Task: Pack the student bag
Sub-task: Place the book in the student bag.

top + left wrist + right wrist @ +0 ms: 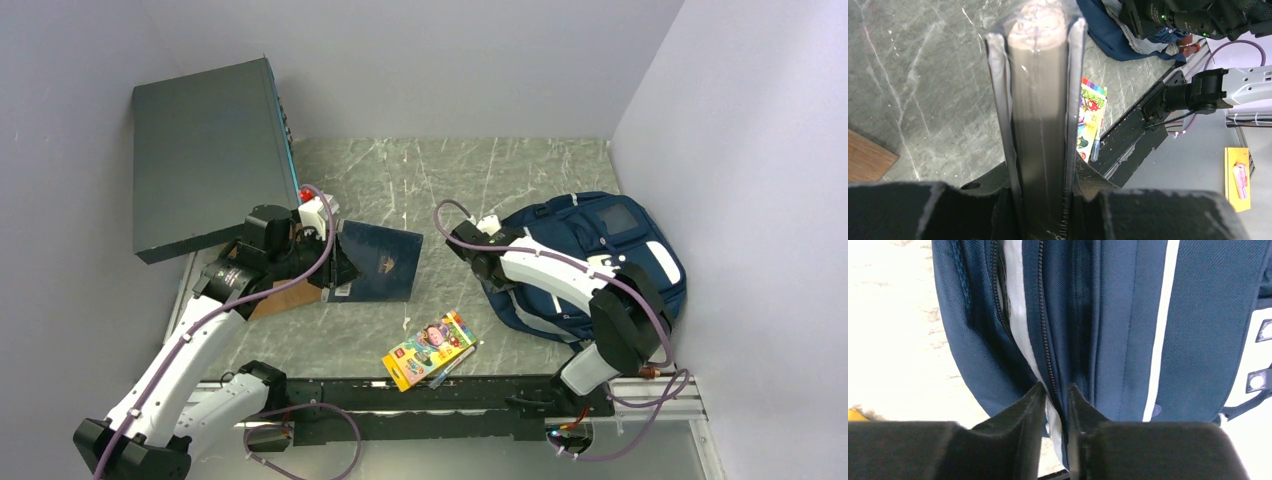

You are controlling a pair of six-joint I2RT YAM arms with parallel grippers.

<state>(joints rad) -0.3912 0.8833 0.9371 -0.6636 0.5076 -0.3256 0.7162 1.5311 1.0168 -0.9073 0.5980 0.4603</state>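
The navy student bag lies at the right of the table, its main zip partly open with pale lining showing. My right gripper is at the bag's left edge, closing on the zip edge of the bag's opening. My left gripper is shut on a dark blue book and holds it tilted above the table; the left wrist view looks along the book's edge. A colourful crayon box with a pen beside it lies near the front edge, also in the left wrist view.
A big dark grey-green flat box leans at the back left. A brown wooden board lies under the left arm. Grey walls close in the left, back and right. The black rail runs along the near edge.
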